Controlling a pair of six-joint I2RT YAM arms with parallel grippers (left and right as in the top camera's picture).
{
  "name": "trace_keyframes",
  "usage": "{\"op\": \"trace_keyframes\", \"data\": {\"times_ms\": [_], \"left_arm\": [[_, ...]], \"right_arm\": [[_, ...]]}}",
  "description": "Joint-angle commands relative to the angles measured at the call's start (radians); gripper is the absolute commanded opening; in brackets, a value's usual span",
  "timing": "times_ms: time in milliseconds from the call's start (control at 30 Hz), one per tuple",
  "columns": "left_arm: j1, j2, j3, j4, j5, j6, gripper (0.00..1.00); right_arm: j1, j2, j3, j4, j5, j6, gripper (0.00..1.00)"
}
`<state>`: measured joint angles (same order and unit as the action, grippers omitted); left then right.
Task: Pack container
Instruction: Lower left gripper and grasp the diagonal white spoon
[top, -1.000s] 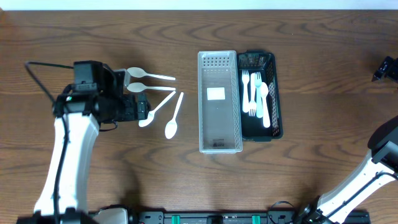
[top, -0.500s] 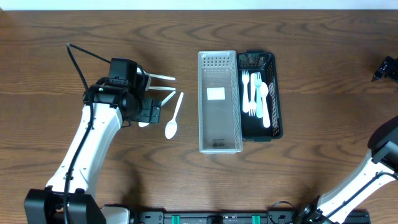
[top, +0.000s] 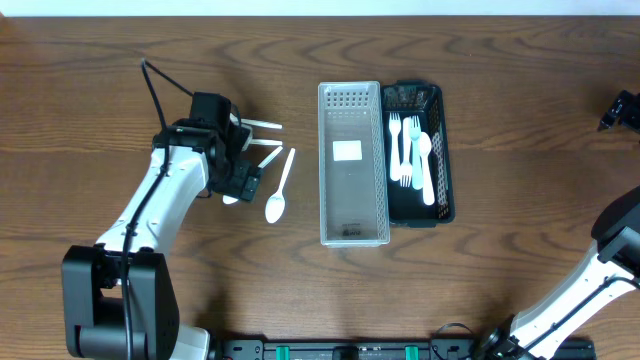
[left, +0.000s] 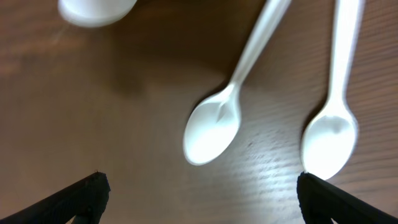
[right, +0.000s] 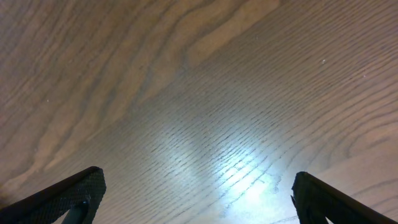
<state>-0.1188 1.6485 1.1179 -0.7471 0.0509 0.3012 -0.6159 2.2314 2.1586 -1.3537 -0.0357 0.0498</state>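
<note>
**Left over spoons, both jaws empty**

Left jaws spread wide, holding nothing; only fingertips (left: 87, 194) show at the wrist frame's corners. White spoons (left: 212, 129) lie on the surface (left: 93, 106) beneath, handles cut off. Overhead, my arm (top: 165, 205) hides part of them. Grey bin (top: 352, 200) touches black bin (top: 447, 150) holding forks (top: 398, 135). Right jaws spread too, over bare wood.

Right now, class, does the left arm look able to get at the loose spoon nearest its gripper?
Probably yes: the left gripper hangs open just above that spoon, and nothing lies between them on the bare wood.
</note>
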Motion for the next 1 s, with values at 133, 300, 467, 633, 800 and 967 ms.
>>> {"op": "trace_keyframes", "data": {"times_ms": [133,300,467,633,800,967], "left_arm": [[0.000,0.010,0.021,0.062,0.076,0.126,0.98],[0.000,0.069,0.029,0.105,-0.014,0.130,0.98],[0.000,0.114,0.047,0.105,-0.014,0.133,0.98],[-0.001,0.120,0.047,0.110,-0.002,0.137,0.98],[-0.001,0.141,0.047,0.110,0.043,0.155,0.98],[-0.001,0.176,0.047,0.110,0.046,0.178,0.98]], "right_arm": [[0.006,-0.024,-0.002,0.000,0.002,0.017,0.99],[0.006,-0.024,-0.002,0.000,0.002,0.017,0.99],[0.006,-0.024,-0.002,0.000,0.002,0.016,0.99],[0.006,-0.024,-0.002,0.000,0.002,0.017,0.99],[0.006,-0.024,-0.002,0.000,0.002,0.017,0.99],[0.006,-0.024,-0.002,0.000,0.002,0.017,0.99]]}}
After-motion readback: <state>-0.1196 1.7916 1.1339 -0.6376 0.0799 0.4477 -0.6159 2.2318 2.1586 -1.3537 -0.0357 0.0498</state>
